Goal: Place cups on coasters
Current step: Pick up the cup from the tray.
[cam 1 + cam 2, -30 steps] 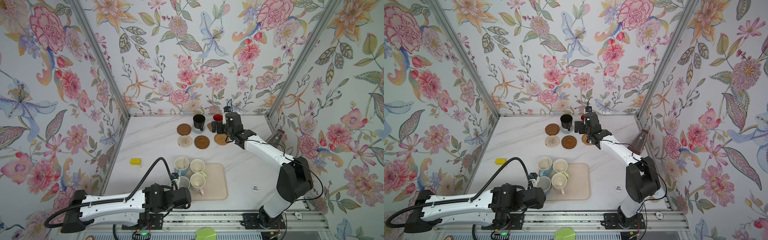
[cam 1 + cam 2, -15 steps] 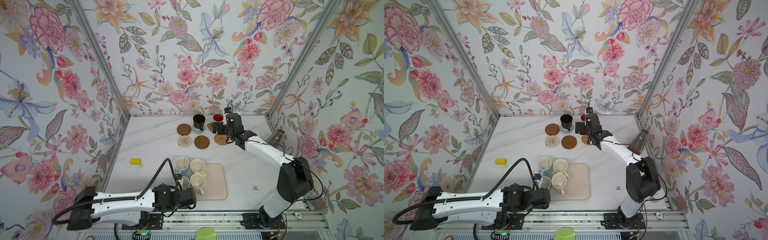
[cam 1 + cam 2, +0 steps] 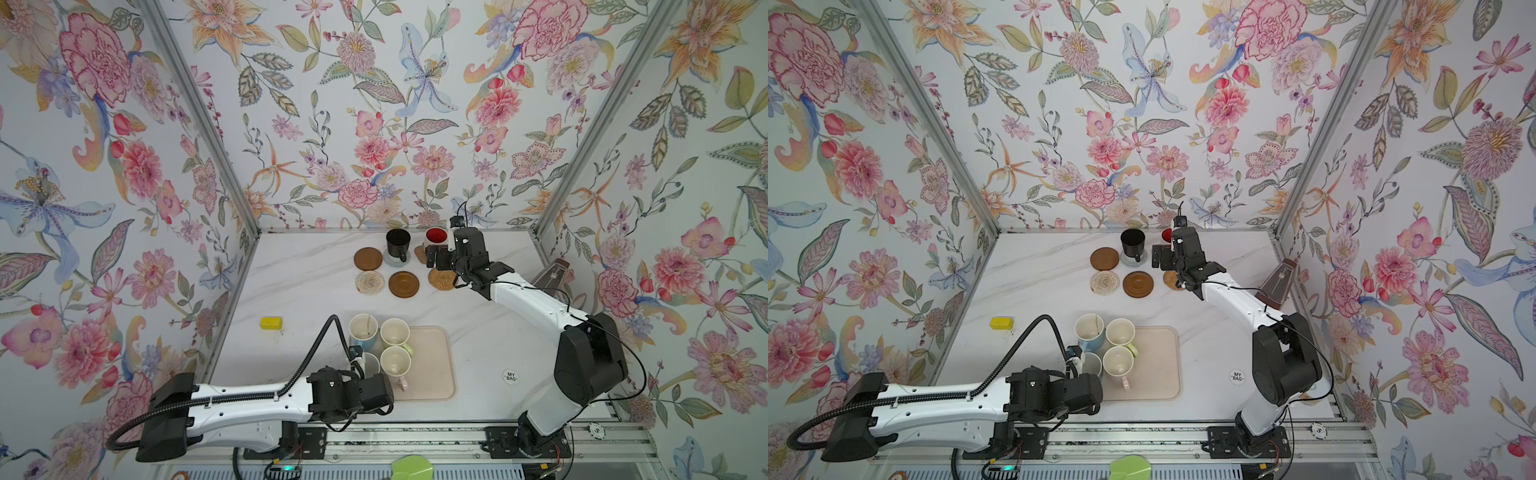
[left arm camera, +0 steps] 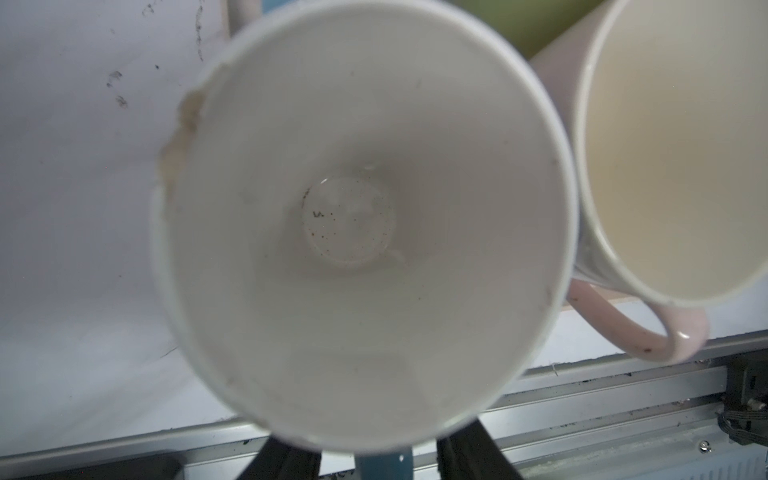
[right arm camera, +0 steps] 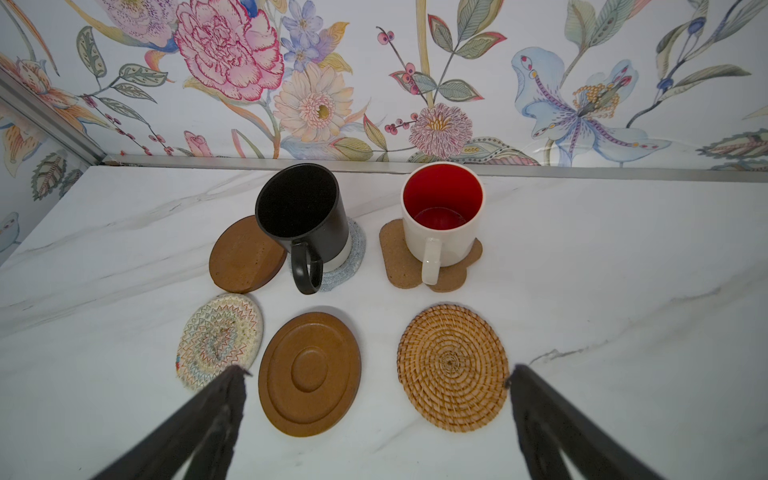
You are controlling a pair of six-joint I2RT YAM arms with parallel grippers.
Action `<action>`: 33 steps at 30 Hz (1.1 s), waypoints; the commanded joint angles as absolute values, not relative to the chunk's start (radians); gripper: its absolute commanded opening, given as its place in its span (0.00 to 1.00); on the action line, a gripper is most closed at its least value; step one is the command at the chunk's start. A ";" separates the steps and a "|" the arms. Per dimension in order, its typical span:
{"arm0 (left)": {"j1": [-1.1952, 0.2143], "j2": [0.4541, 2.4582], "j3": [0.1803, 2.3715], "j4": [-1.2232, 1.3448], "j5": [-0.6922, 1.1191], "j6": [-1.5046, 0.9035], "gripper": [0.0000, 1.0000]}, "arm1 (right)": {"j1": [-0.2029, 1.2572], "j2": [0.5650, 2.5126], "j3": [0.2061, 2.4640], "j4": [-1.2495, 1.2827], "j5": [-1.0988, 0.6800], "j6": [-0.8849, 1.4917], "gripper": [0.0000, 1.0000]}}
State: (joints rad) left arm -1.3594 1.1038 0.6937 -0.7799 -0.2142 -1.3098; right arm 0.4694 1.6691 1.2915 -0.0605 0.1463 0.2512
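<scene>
We're at the pickup: left claw (image 4: 380, 465) straddles the handle of the blue cup (image 4: 353, 216) at nine o'clock of the tray (image 3: 432, 365). Gripped or not, we can't tell. Right claw (image 5: 376, 374) gapes empty. Next, we reckon: lift clear and carry it to the free brown coaster (image 5: 309, 374) at twelve o'clock.

Lab booth: wallpaper panels (image 3: 374, 124), alu rail (image 3: 415, 436).

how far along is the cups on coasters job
Done: black mug on the grey coaster, red-lined white mug on the tan coaster. In hand: left hand at a light blue mug handle, grip unclear. Left: that mug, three more mugs at the tray, four bare coasters.
</scene>
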 commanded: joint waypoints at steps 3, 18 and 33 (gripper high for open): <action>-1.331 1.133 0.676 -0.756 -0.216 -1.276 0.40 | 0.460 1.634 1.272 -0.041 0.140 0.264 0.99; -1.323 1.184 0.689 -0.769 -0.195 -1.264 0.19 | 0.459 1.640 1.270 -0.037 0.133 0.268 0.99; -1.323 1.126 0.669 -0.837 -0.201 -1.275 0.00 | 0.459 1.648 1.276 -0.043 0.129 0.272 0.99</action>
